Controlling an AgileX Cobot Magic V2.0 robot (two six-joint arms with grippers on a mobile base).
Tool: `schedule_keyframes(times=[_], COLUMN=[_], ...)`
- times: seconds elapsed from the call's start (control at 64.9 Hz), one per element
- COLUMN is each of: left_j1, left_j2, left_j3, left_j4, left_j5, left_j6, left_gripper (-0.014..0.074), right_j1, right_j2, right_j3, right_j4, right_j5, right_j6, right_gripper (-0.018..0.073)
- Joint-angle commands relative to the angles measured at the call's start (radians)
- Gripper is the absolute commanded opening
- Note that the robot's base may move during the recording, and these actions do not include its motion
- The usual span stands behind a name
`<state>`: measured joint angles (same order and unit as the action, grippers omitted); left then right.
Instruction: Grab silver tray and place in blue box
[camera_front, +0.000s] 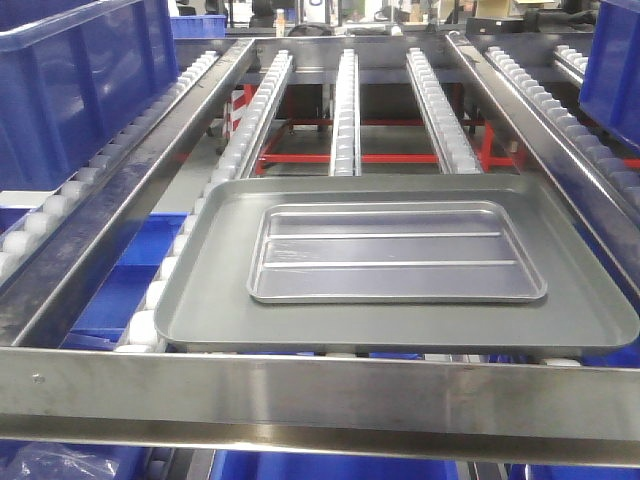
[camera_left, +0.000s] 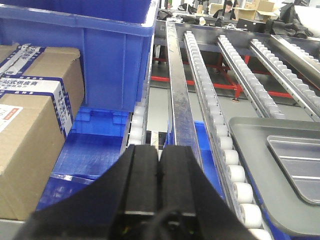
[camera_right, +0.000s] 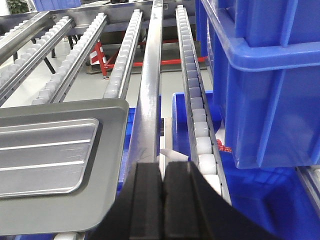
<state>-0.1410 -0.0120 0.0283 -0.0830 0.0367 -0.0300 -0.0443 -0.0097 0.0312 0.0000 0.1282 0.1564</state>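
The silver tray (camera_front: 395, 252), shiny with two long ridges, lies flat inside a larger matte grey tray (camera_front: 400, 335) on the roller rack. No gripper shows in the front view. My left gripper (camera_left: 159, 146) is shut and empty, hovering left of the trays over a steel rail; the silver tray (camera_left: 300, 165) is at that view's right edge. My right gripper (camera_right: 163, 163) is shut and empty, just right of the grey tray (camera_right: 107, 165), with the silver tray (camera_right: 40, 155) further left. A deep blue box (camera_front: 80, 70) stands left of the rack, also seen in the left wrist view (camera_left: 100, 65).
Another blue crate (camera_right: 270, 75) stands close on the right, also at the front view's right edge (camera_front: 615, 70). Cardboard cartons (camera_left: 30, 125) sit beside the left blue box. A steel front bar (camera_front: 320, 395) crosses before the trays. Roller rails (camera_front: 345, 110) run back behind them.
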Motion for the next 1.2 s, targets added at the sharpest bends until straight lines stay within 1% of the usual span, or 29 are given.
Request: schedule_keyframes(times=[0.0, 0.123, 0.231, 0.293, 0.355, 0.385, 0.447, 0.493, 0.586, 0.663, 0.709, 0.755, 0.801, 0.894, 0.971, 1.033, 1.11, 1.187], left_j1=[-0.002, -0.002, -0.002, -0.002, -0.002, -0.002, -0.002, -0.004, -0.004, -0.004, -0.004, -0.004, -0.01, -0.057, -0.114, -0.165, -0.232, -0.295], left_j2=[-0.019, -0.019, -0.019, -0.019, -0.01, 0.0, 0.028, 0.065, 0.167, 0.281, 0.354, 0.425, 0.49, 0.604, 0.683, 0.751, 0.846, 0.935], left_j3=[-0.001, -0.001, -0.003, -0.023, -0.071, -0.111, -0.204, -0.3, -0.464, -0.585, -0.647, -0.702, -0.748, -0.807, -0.834, -0.853, -0.885, -0.924], left_j4=[-0.009, -0.009, -0.009, -0.009, -0.009, -0.006, 0.007, 0.023, 0.038, 0.033, 0.022, 0.014, 0.015, 0.015, 0.01, 0.007, -0.038, -0.109], left_j5=[-0.082, -0.118, -0.175, -0.204, -0.194, -0.167, -0.072, 0.033, 0.203, 0.31, 0.364, 0.405, 0.434, 0.449, 0.449, 0.442, 0.437, 0.432], left_j6=[0.002, 0.002, 0.002, 0.002, 0.002, 0.002, 0.002, 0.002, 0.002, 0.002, 0.002, 0.002, 0.002, 0.012, 0.03, 0.03, 0.03, 0.03], left_gripper=[-0.0104, -0.0104, -0.0104, -0.0104, -0.0104, -0.0104, -0.0104, -0.0104, -0.0104, -0.0101, -0.0083, -0.0042, 0.0006, 0.0118, 0.0221, 0.0279, 0.0298, 0.0295], right_j1=[-0.005, -0.005, -0.005, -0.005, -0.005, -0.005, -0.005, -0.005, -0.005, 0.003, 0.01, 0.02, 0.031, 0.063, 0.105, 0.147, 0.22, 0.291], right_j2=[-0.021, -0.021, -0.021, -0.021, -0.021, -0.021, -0.013, 0.013, 0.106, 0.204, 0.271, 0.346, 0.412, 0.54, 0.627, 0.688, 0.775, 0.847], right_j3=[0.002, 0.002, 0.002, 0.002, -0.011, -0.034, -0.113, -0.184, -0.351, -0.467, -0.536, -0.598, -0.656, -0.737, -0.781, -0.809, -0.841, -0.859], right_j4=[-0.006, -0.009, -0.014, -0.012, 0.0, 0.009, 0.02, 0.02, 0.02, 0.02, 0.02, 0.02, 0.02, 0.02, 0.02, 0.02, 0.02, 0.02], right_j5=[-0.091, -0.098, -0.1, -0.14, -0.197, -0.208, -0.184, -0.128, -0.039, 0.036, 0.073, 0.111, 0.141, 0.194, 0.228, 0.255, 0.293, 0.314], right_j6=[-0.008, -0.008, -0.008, -0.008, -0.002, 0.008, 0.02, 0.02, 0.019, 0.019, 0.019, 0.019, 0.019, 0.019, 0.019, 0.019, 0.017, 0.013], right_gripper=[0.0055, 0.0055, 0.0055, 0.0055, 0.0055, 0.0055, 0.0055, 0.0055, 0.0057, 0.0066, 0.0088, 0.0129, 0.019, 0.0304, 0.0359, 0.0382, 0.0387, 0.0387])
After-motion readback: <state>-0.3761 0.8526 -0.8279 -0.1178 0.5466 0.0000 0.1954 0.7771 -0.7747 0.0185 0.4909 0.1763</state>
